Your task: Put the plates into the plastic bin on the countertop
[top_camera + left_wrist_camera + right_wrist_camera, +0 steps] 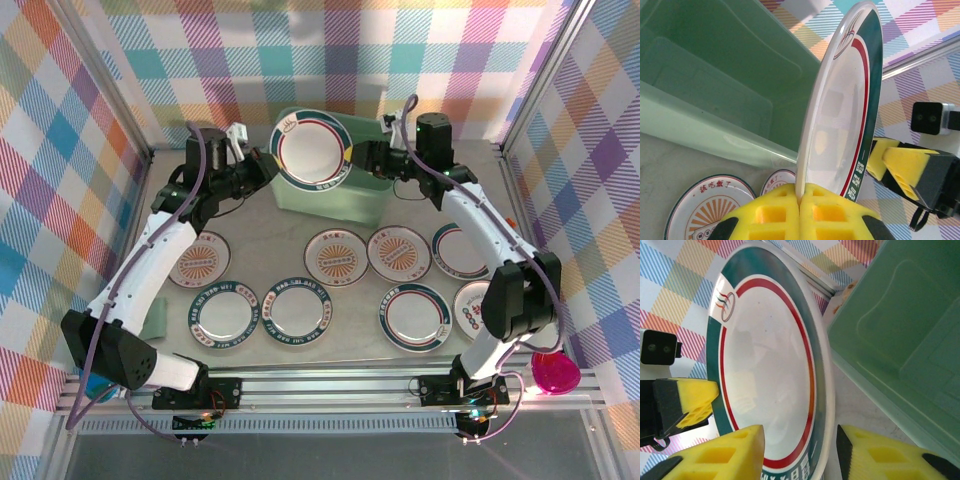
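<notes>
A white plate with a teal and red band (312, 148) stands tilted on edge above the pale mint-green plastic bin (335, 200) at the back of the countertop (265, 255). My left gripper (272, 168) is shut on the plate's left rim; in the left wrist view the rim (807, 165) is pinched between the yellow pads (832, 212). My right gripper (358, 155) is open, and its fingers (715, 455) straddle the plate's right edge (770, 370) and are closing on it. The bin's inside (715, 75) looks bare. Several more plates (336, 257) lie flat on the countertop.
The flat plates form two rows in front of the bin, from a sunburst plate (200, 258) on the left to a dotted one (475, 305) on the right. A pink round object (555, 372) sits off the near right rail. Plaid walls close in the back and sides.
</notes>
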